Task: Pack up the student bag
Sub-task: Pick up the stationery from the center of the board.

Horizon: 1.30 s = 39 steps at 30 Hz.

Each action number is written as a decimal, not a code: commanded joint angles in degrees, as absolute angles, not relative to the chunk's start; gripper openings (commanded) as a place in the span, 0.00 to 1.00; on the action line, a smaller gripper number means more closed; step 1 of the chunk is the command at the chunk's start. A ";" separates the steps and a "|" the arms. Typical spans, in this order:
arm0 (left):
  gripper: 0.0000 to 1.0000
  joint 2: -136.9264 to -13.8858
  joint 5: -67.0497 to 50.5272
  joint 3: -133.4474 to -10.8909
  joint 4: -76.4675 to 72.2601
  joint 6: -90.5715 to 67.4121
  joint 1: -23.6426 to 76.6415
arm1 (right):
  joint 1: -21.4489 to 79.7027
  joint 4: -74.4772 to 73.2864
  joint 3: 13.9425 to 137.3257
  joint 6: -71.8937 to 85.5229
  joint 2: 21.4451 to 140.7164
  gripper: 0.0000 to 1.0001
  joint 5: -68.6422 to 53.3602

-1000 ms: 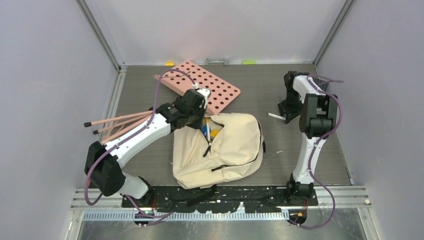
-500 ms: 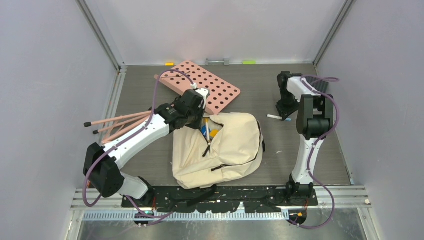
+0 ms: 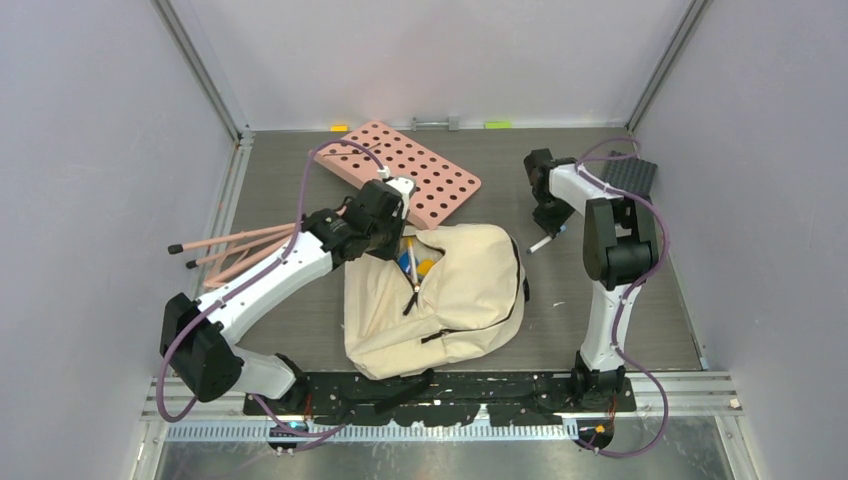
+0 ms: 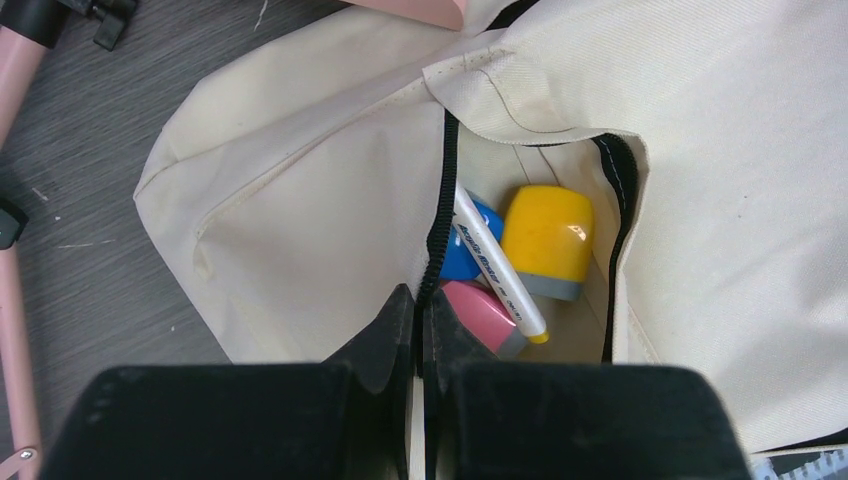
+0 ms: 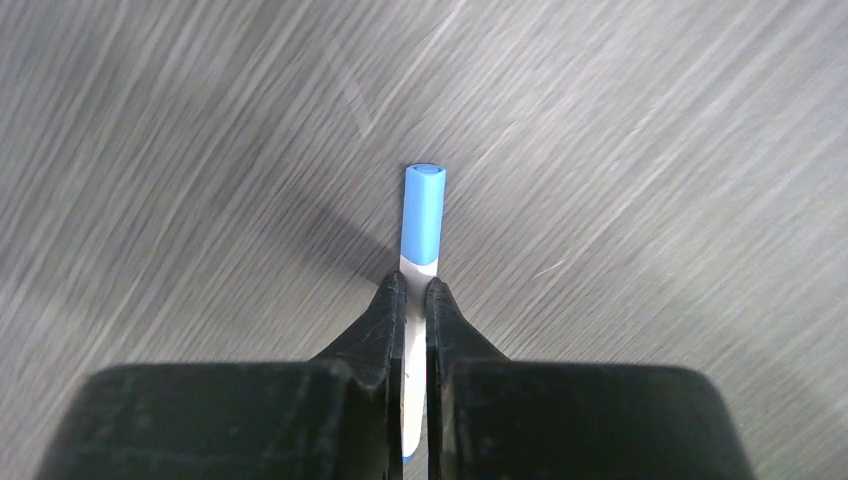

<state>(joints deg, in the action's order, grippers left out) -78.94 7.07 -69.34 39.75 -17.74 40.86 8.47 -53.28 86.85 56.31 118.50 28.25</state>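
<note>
**Right hand** (image 5: pixel 414 290): jaws are drawn in tight on the white barrel of a pen (image 5: pixel 423 215), and the blue cap is seen jutting past the fingertips. The pen's long axis is carried in line with the fingers, not across them. A shadow is thrown on the counter (image 5: pixel 650 150) beside the cap, so the pen is judged to be just lifted, though this is not certain.

**Left hand** (image 4: pixel 422 305): jaws are pinched together on the zip edge of the student bag (image 4: pixel 300 220), and the mouth is held agape by that pinch. Inside are noted a yellow piece (image 4: pixel 547 240), a blue piece (image 4: pixel 457 262), a pink piece (image 4: pixel 475 315) and a white marker (image 4: pixel 490 265).

**From above:** the student bag is found mid-counter, ahead of the bases, with its mouth at the far-left end under the left hand. From the right hand, the mouth lies off to the robot's left and slightly nearer the bases, well apart from it.

**Next move:** a sideways carry to the left is judged to be called for. The pen would best be tipped cap-down, so that its axis is dropped into the gap rather than laid across the zip.
</note>
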 commanded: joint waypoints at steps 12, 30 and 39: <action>0.00 -75.27 8.47 -69.53 39.02 -16.26 40.39 | 12.04 -38.99 71.94 50.67 110.45 0.17 16.37; 0.00 -77.27 6.38 -72.12 39.42 -17.41 40.35 | 12.39 -37.74 65.67 50.55 105.44 0.01 18.11; 0.00 -76.73 6.10 -72.05 37.70 -20.38 40.34 | 12.13 -39.25 76.68 38.75 93.85 0.01 27.51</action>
